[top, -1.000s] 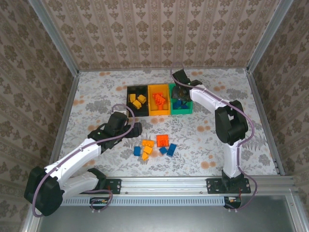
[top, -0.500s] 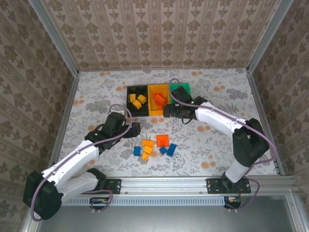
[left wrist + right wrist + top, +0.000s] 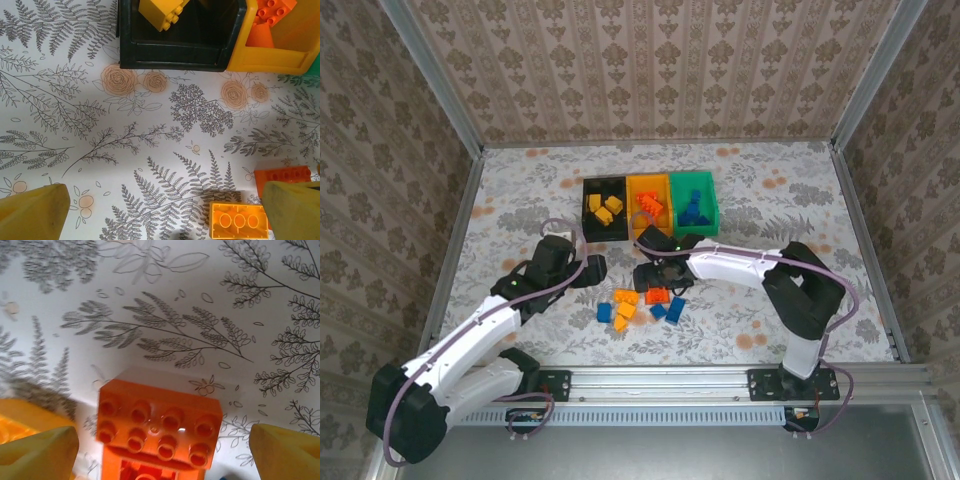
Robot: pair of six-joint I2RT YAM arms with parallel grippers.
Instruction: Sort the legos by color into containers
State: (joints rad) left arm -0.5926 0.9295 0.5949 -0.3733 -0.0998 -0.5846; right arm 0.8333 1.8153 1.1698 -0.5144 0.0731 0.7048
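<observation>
Your right gripper (image 3: 160, 452) hangs spread wide over the red-orange brick (image 3: 160, 427). One finger stands off each end of the brick, and neither touches it in the wrist view. From above, the right gripper (image 3: 655, 272) sits just on the far side of that red-orange brick (image 3: 657, 294), so this looks like the reach for the next pick, with nothing gripped yet.

The next move calls for you to centre the jaws on the brick, lower them until the fingers bracket its sides, and only then close. The brick lies studs up and a little askew to the fingers, so a small wrist turn should give a squarer hold.

Just beside the brick, toward the left arm, lies a yellow-orange brick (image 3: 626, 297). Nearer the arm bases than the red-orange brick are three blue bricks (image 3: 676, 308) and two more yellow ones. They crowd it, so come down carefully or you may nudge them.

Beyond the brick stands the row of containers. The yellow-orange bin (image 3: 650, 235) already holds the red-orange legos and is where this one belongs. The black bin (image 3: 605, 238) holds yellow ones and the green bin (image 3: 695, 232) holds blue.

Your left gripper (image 3: 595, 270) waits on the left-arm side of the brick, fully spread and empty, over the bare table (image 3: 100, 130). Keep it clear of the right arm's path.
</observation>
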